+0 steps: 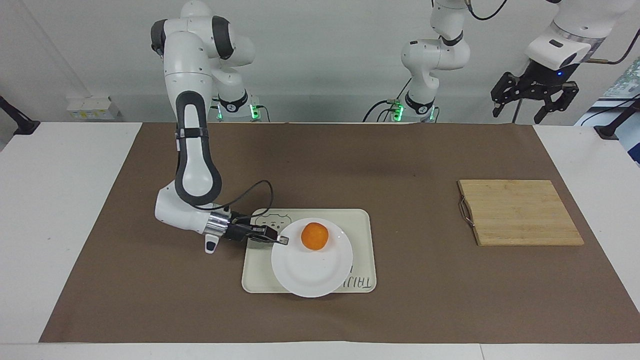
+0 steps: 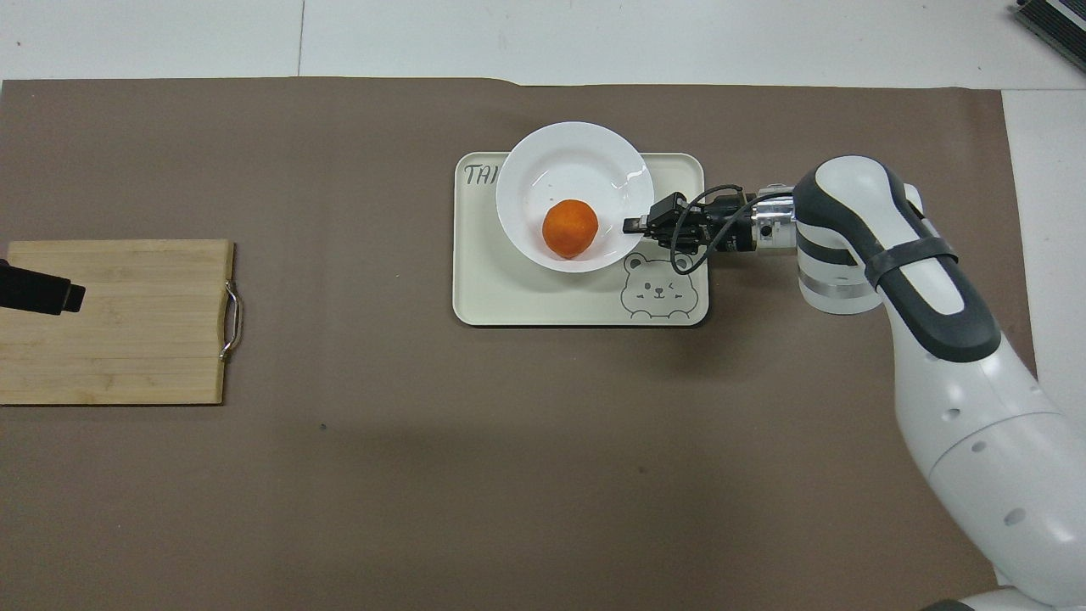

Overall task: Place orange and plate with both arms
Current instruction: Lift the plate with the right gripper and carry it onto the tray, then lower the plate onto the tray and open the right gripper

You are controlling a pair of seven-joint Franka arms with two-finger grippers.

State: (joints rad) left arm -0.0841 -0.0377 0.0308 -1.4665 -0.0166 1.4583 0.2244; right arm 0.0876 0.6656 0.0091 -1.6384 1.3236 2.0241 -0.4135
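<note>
The white plate [image 1: 310, 272] carries the orange [image 1: 315, 236] and sits low over the cream bear tray [image 1: 360, 220]. Its edge farthest from the robots overhangs the tray's edge. My right gripper [image 1: 282, 241] reaches in level from the right arm's end and is shut on the plate's rim. The overhead view shows the plate [image 2: 560, 161], the orange [image 2: 570, 228], the tray [image 2: 484, 297] and the right gripper [image 2: 632, 226]. My left gripper [image 1: 532, 112] waits, open and empty, high above the wooden cutting board's end of the table; its tip [image 2: 51, 293] shows in the overhead view.
A wooden cutting board [image 1: 520, 212] with a metal handle lies toward the left arm's end of the table, and it also shows in the overhead view [image 2: 119, 322]. A brown mat [image 1: 410, 160] covers the table.
</note>
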